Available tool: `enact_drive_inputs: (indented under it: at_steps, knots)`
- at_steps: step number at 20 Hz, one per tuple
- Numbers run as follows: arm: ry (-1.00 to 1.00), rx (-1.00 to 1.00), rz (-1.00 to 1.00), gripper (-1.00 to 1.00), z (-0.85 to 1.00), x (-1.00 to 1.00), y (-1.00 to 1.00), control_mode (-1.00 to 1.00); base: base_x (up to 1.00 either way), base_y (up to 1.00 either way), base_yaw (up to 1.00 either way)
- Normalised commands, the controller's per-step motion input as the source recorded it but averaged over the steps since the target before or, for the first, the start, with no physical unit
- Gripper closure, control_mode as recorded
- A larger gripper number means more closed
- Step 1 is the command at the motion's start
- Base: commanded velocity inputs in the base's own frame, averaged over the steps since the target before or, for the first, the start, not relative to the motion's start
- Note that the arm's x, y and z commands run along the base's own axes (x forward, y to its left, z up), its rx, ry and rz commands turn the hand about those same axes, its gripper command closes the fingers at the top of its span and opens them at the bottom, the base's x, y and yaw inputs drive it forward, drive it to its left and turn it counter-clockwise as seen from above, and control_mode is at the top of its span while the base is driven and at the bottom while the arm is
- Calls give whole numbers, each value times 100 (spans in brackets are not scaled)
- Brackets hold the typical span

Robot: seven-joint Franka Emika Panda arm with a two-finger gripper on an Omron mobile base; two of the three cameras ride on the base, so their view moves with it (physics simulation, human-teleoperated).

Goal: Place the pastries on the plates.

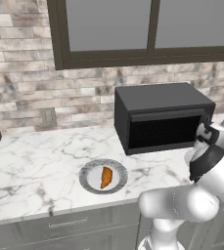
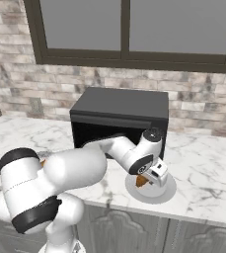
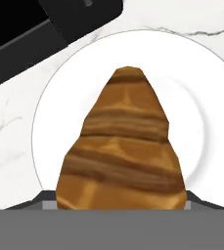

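One golden-brown croissant (image 1: 106,177) lies on a grey-rimmed plate (image 1: 89,183) near the counter's front edge. A second plate (image 2: 167,193) sits in front of the microwave's right half. My gripper (image 2: 150,180) hangs low over this plate, shut on the other croissant (image 2: 141,182). In the hand view that croissant (image 3: 121,146) looms large over the plate's white centre (image 3: 64,93) and hides the fingertips. Whether the croissant touches the plate I cannot tell.
A black microwave (image 1: 162,117) stands on the white marble counter (image 1: 30,161) against the brick wall, close behind the gripper. A dark-framed window (image 1: 147,29) is above it. Grey drawers (image 1: 64,224) run under the counter edge.
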Motion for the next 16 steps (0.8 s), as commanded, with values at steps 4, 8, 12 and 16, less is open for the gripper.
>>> enact_drive_inputs:
  at_steps: [4,8,12,16]
  knots:
    - [0,-3,0,100,-19,22,-74,-100,0,0,0]
    - [0,-1,0,100,-19,12,-29,-100,0,0,0]
    - [0,-1,0,100,-27,1,0,-100,0,0,0]
    - [0,0,0,100,-21,0,8,-100,0,0,0]
